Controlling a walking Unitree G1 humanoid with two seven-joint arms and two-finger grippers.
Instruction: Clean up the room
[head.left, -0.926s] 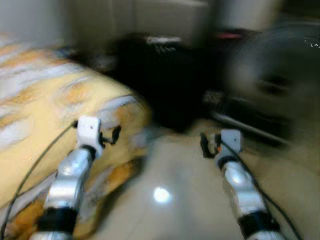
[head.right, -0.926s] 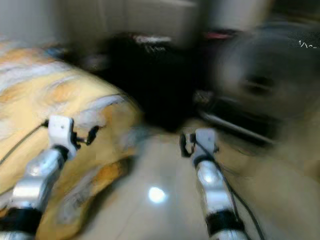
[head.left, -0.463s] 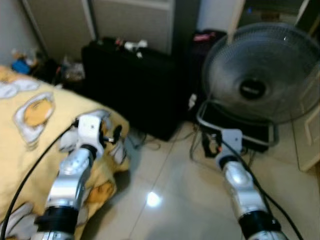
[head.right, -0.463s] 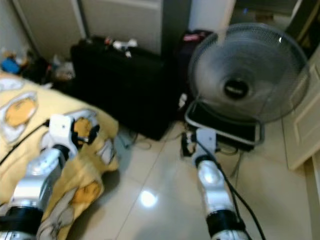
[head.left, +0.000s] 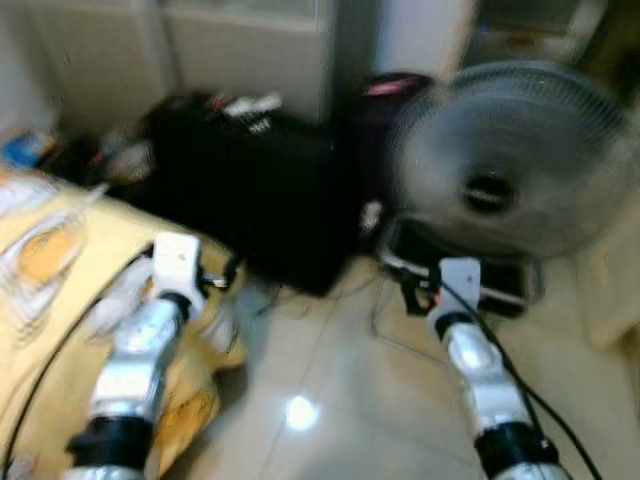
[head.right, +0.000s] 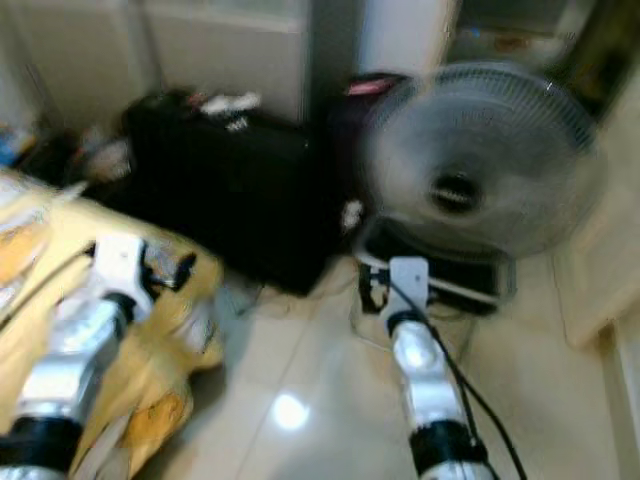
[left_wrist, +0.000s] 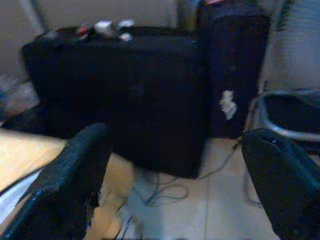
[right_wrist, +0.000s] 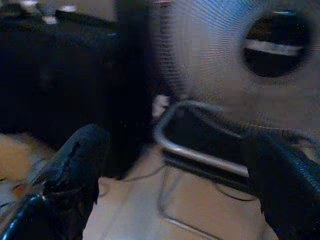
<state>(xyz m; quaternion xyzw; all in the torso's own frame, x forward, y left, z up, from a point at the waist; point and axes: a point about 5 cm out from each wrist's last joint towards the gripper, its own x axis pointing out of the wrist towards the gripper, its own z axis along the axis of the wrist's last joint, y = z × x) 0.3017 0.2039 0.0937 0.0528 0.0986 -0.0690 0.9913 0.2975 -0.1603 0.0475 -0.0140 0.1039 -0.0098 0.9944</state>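
Observation:
Both arms are held out in front of me with nothing in them. My left gripper (head.left: 226, 276) hangs open over the corner of a bed with a yellow patterned blanket (head.left: 50, 250). My right gripper (head.left: 410, 293) is open above the tiled floor, just before the metal base of a grey floor fan (head.left: 500, 165). In the left wrist view, the two black fingers (left_wrist: 75, 170) stand wide apart, facing a black suitcase (left_wrist: 125, 90). Several small pale items (head.left: 250, 103) lie on top of that suitcase. The eye views are blurred.
A tall dark case (head.left: 375, 130) stands between the black suitcase and the fan. Loose cables (left_wrist: 160, 192) trail on the floor by the suitcase. Small clutter (head.left: 100, 155) lies at the back left beside the bed. A pale door (head.right: 610, 250) is at the right. Glossy floor (head.left: 340, 400) lies between my arms.
The whole picture has swung and shifted, so the camera moved; the fan and suitcase now sit further left. Both arms keep the same pose and both grippers stay open.

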